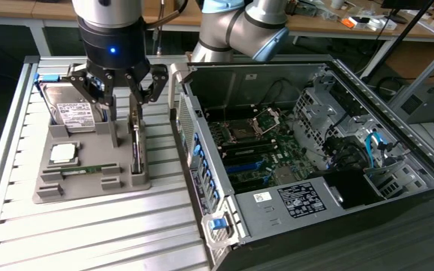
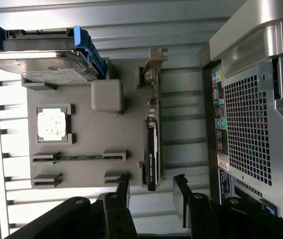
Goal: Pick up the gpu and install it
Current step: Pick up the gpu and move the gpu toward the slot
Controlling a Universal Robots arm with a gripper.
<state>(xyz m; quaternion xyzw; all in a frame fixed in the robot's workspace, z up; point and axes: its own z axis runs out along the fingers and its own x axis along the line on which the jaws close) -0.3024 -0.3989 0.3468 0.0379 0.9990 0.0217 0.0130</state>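
Gpu (image 1: pixel 136 148) is standing on edge in a slot of the grey holder (image 1: pixel 89 183), on the side nearest the open computer case (image 1: pixel 293 147), not yet lifted. Your gripper (image 1: pixel 122 93) is hanging just above it, jaws spread wide and holding nothing. You are lining up the pick. In my judgement, the grasp is calling for fingers straddling the thin card squarely.

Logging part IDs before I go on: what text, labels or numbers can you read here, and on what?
Nothing is readable.
White label on the hard drive: too small.
Dark label and white sticker on the power supply: too small.
Marking on the gpu: blurred.
Sticker on the computer case: blurred.
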